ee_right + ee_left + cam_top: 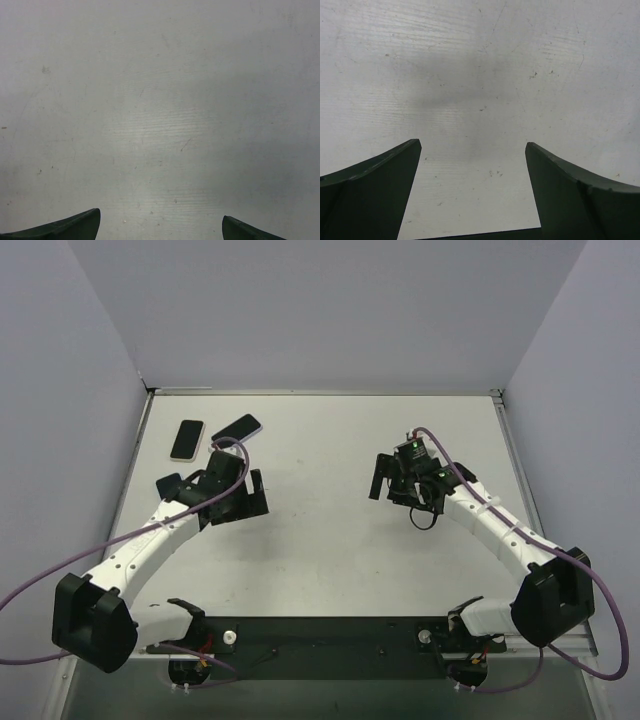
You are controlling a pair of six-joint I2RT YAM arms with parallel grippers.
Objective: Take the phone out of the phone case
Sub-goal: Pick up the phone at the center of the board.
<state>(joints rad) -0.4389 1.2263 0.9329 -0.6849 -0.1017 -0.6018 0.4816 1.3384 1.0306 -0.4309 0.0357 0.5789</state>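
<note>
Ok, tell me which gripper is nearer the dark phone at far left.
Left. The left gripper is just nearward of the dark phone; the right gripper is far off to its right.

This looks to me like a robotics lab cell rather than a home or a shop. I work on a plain white table (330,550), scuffed and finely scratched where my wrist cameras look down on it. Blank pale grey panels box it in: a back wall (330,310), a left wall (60,410) and a right wall (590,380). A metal rail (320,392) runs along the far edge. My left arm (140,555) and right arm (500,525) are bolted to a black base plate (330,640) at the near edge, and purple cables (60,575) loop off them. What sort of room lies beyond the panels I cannot tell.
</note>
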